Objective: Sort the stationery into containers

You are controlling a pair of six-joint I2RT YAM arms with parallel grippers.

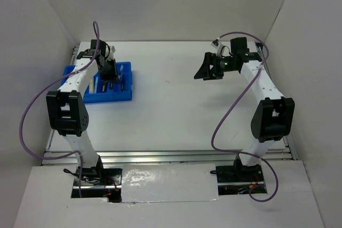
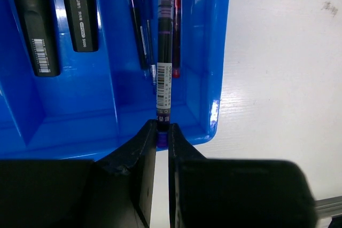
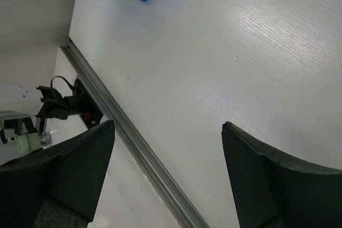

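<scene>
Left jaws clamp purple pen [image 2: 164, 68] at its end.
Pen extends ahead of the jaws over the blue tray [image 2: 214, 52]; right jaws stand wide above the surface [image 3: 214, 52].

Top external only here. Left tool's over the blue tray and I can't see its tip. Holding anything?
Observer: Yes. The left tool is shut on the end of a purple pen.
Operator: Over which slot?
Observer: The tray edge compartment, next to the open table. A red pen and a blue pen lie in it.
Operator: Right tool?
Observer: The right tool is open and empty, with only bare table beneath it.
</scene>
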